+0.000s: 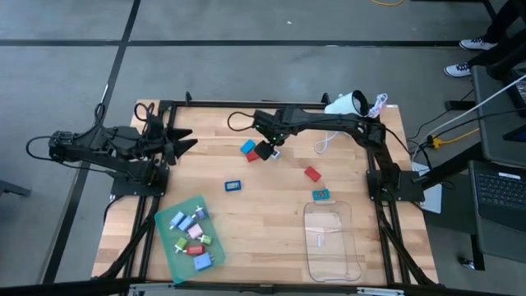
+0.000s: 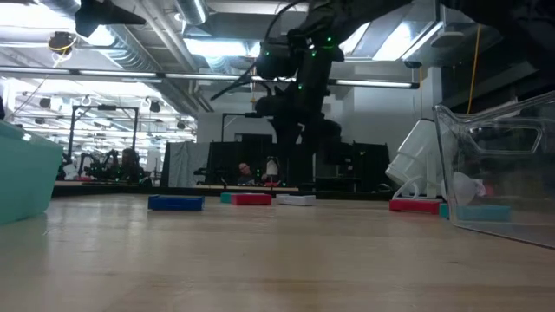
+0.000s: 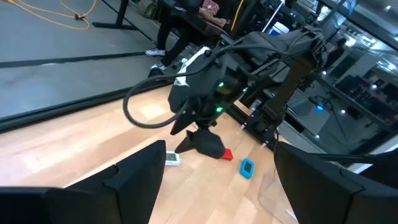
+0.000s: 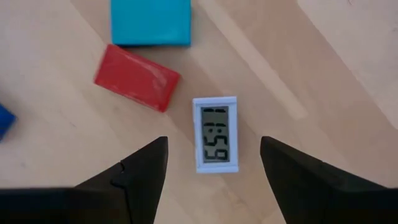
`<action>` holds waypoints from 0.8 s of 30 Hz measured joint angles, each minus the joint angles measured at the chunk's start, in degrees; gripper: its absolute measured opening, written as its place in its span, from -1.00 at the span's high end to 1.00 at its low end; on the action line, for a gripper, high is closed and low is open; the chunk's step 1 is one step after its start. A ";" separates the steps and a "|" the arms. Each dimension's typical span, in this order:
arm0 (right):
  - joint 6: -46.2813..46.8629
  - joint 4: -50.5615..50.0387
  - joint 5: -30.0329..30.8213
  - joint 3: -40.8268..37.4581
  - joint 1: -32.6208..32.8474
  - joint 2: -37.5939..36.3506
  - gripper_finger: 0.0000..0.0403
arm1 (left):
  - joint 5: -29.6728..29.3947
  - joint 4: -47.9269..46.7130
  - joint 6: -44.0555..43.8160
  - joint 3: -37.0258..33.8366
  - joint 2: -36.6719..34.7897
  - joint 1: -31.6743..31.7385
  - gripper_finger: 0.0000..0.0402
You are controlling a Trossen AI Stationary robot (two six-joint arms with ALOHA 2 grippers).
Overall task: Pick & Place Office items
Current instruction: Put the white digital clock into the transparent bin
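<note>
Wooden tabletop [image 4: 348,74]: white display piece [image 4: 215,134] showing digits.

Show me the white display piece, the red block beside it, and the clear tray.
white display piece [image 4: 215,134]: right wrist view, its screen.
red block [image 4: 137,78]: right wrist view, top face.
clear tray [image 1: 311,247]: high view, left rim.
</note>
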 joint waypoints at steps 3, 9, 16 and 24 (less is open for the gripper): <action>-1.23 -0.08 -0.06 0.00 -0.04 0.95 -0.29 | 0.00 0.01 -0.85 0.00 0.00 0.00 -0.47; -2.88 0.03 -3.72 0.00 -0.09 2.93 -0.29 | 0.10 0.02 -2.41 0.00 0.00 0.00 -0.47; -3.38 0.12 -2.78 0.00 -0.11 3.22 -0.29 | 0.10 0.02 -3.09 0.00 0.00 0.00 -0.47; -4.50 -0.10 -2.66 -0.03 -0.96 3.85 -0.29 | 0.09 0.00 -3.09 0.00 0.00 0.00 -0.47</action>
